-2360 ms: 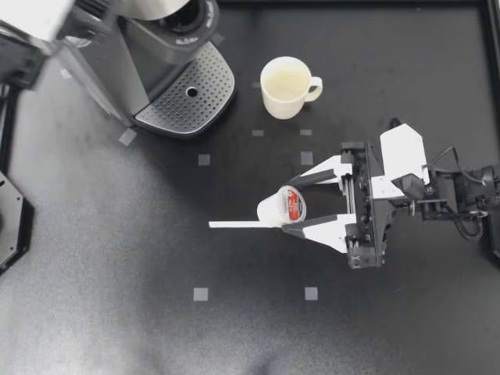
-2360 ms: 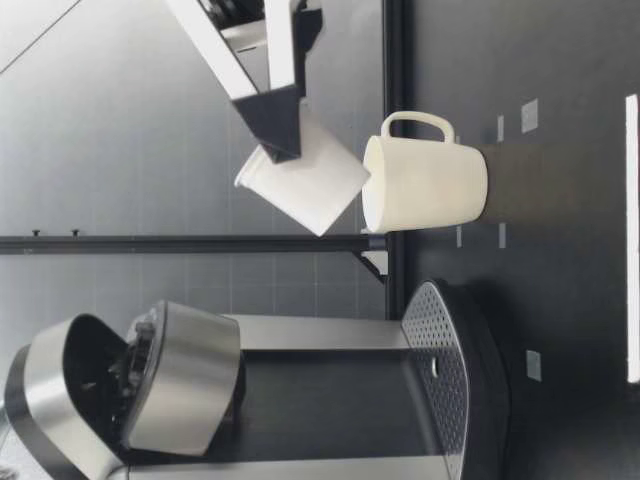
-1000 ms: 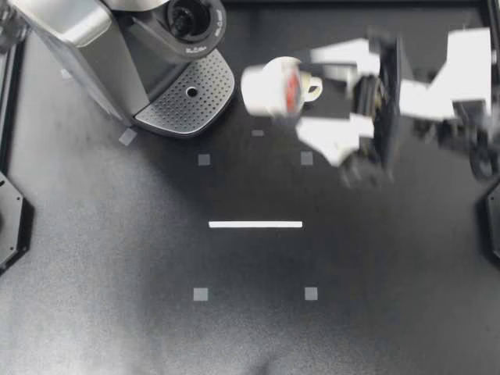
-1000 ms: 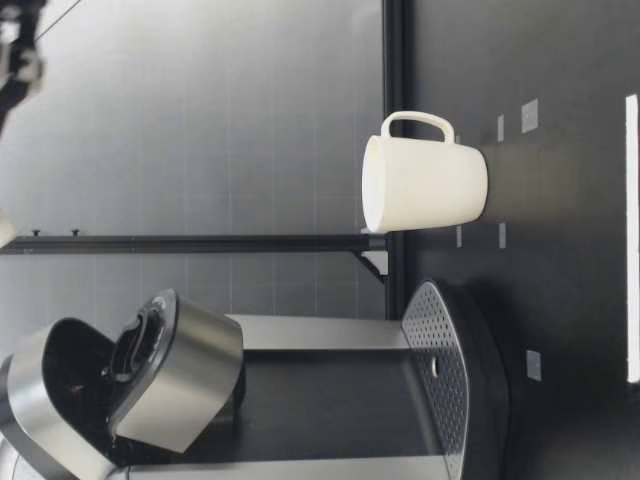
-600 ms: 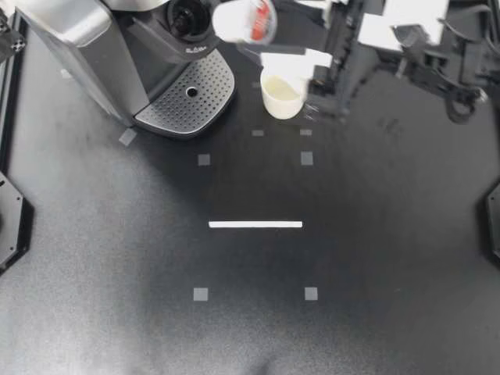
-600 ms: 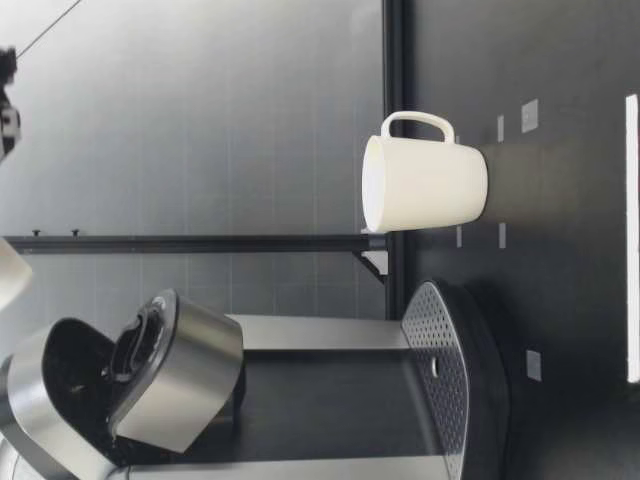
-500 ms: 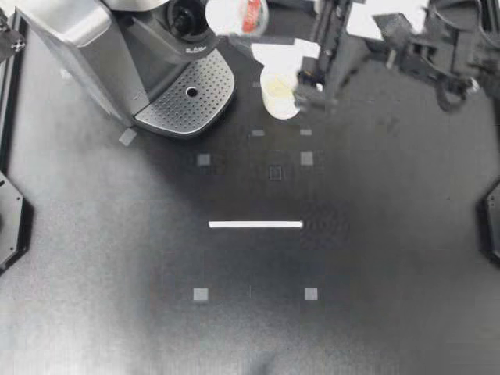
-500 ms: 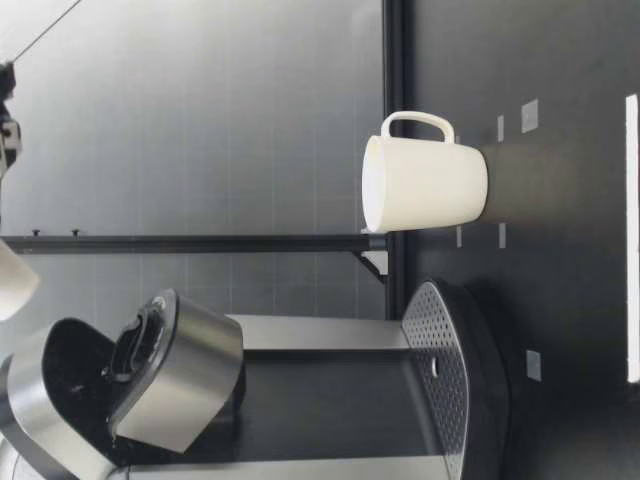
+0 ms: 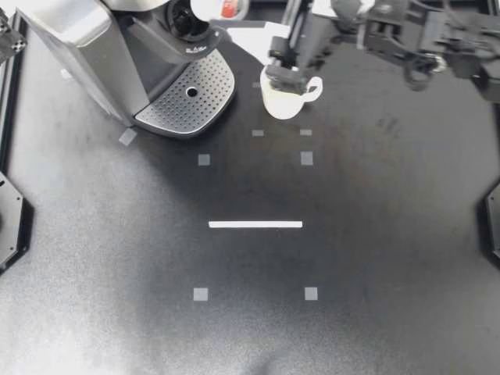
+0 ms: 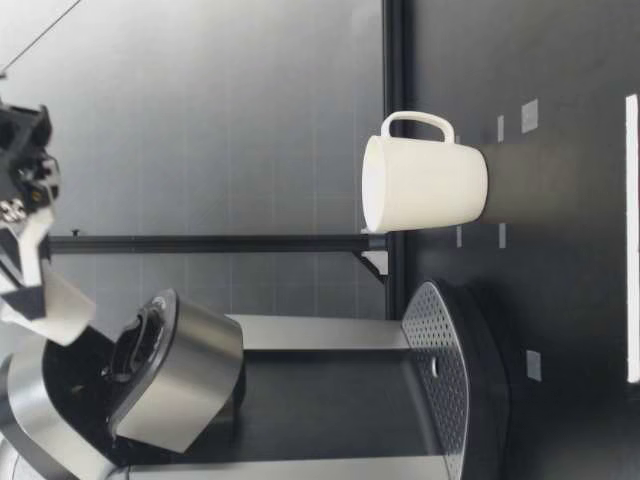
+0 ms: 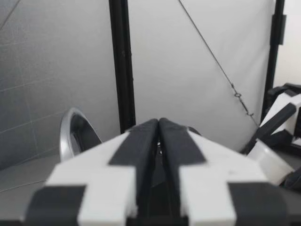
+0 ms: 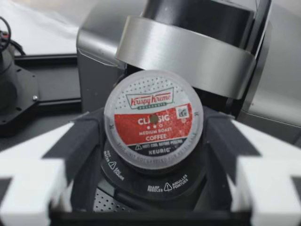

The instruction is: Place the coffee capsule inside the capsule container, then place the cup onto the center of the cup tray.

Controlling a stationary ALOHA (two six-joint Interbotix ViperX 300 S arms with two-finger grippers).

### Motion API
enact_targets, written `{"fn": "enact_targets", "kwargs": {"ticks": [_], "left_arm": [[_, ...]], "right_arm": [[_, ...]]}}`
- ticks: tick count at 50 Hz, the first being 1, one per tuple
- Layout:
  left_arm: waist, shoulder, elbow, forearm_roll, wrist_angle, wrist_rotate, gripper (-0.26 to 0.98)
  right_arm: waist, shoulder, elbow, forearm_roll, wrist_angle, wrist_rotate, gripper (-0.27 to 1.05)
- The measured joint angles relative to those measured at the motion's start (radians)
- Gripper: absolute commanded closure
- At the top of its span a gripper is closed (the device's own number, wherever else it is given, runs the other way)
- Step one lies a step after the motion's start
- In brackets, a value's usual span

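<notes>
My right gripper (image 9: 226, 14) is shut on the coffee capsule (image 9: 221, 8), a white pod with a red foil lid, at the far edge of the table. The pod (image 12: 153, 117) hangs just above the black capsule container (image 12: 155, 176) of the coffee machine (image 9: 117, 47), whose silver lid (image 12: 188, 52) is up. From table height the capsule (image 10: 62, 308) sits tilted over the open holder. The white cup (image 9: 285, 100) stands right of the perforated cup tray (image 9: 187, 92), partly under my right arm. My left gripper (image 11: 158, 123) is shut on nothing, raised beside the machine.
A white tape line (image 9: 255, 224) and several grey tape squares mark the black table. The cup (image 10: 425, 185) stands upright beside the tray (image 10: 440, 370). A black frame post (image 11: 121, 66) stands behind the machine.
My right gripper has carried the capsule left from above the cup to over the machine's open holder, and it is now higher than at first.
</notes>
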Motion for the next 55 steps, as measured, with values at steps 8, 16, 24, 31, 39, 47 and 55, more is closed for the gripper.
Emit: {"fn": "enact_targets", "kwargs": {"ticks": [8,16,24,31,39,47,55], "left_arm": [[0.000,0.000,0.000,0.000,0.002,0.000,0.55],[0.000,0.000,0.000,0.000,0.000,0.000,0.55],[0.000,0.000,0.000,0.000,0.000,0.000,0.55],[0.000,0.000,-0.002,0.000,0.000,0.000,0.55],[0.000,0.000,-0.002,0.000,0.000,0.000,0.55],[0.000,0.000,-0.002,0.000,0.000,0.000,0.55],[-0.002,0.000,0.000,0.000,0.000,0.000,0.55]], "right_arm": [[0.000,0.035,-0.011,0.000,0.000,0.000,0.19],[0.000,0.061,-0.021,-0.002,0.000,-0.002,0.19],[0.000,0.083,-0.032,-0.009,0.002,-0.002,0.19],[-0.002,0.092,-0.040,-0.015,0.000,-0.002,0.19],[-0.011,0.106,-0.038,-0.015,0.002,-0.002,0.19],[-0.011,0.123,-0.049,-0.015,0.002,0.000,0.18],[-0.011,0.141,-0.064,-0.015,0.002,0.000,0.18]]}}
